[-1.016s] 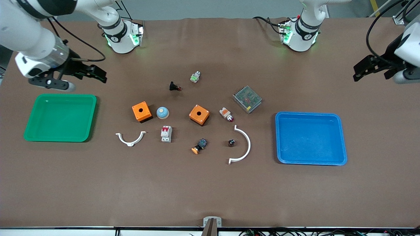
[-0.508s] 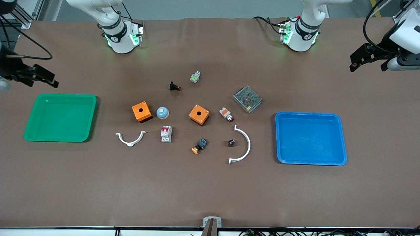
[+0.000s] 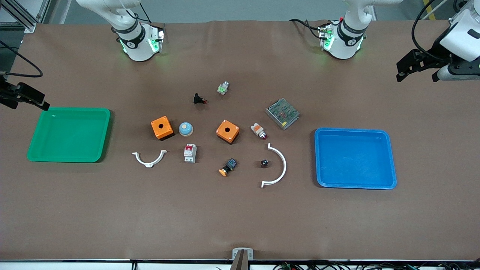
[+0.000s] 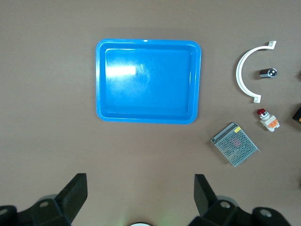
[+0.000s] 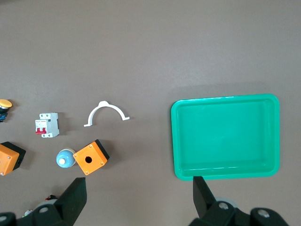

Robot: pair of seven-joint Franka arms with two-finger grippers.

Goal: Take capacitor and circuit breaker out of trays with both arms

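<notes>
Both 2 trays, green (image 3: pixel 69 135) and blue (image 3: pixel 355 158), lie empty. Circuit breaker (image 3: pixel 190 153) and capacitor (image 3: pixel 264 163) sit on the table between them, capacitor nearer the blue tray, so the removal looks done. Right gripper (image 3: pixel 26 98) has swung off past the green tray's corner; left gripper (image 3: pixel 419 65) has lifted away above the table off the blue tray. Both spread open, holding nothing.
</notes>
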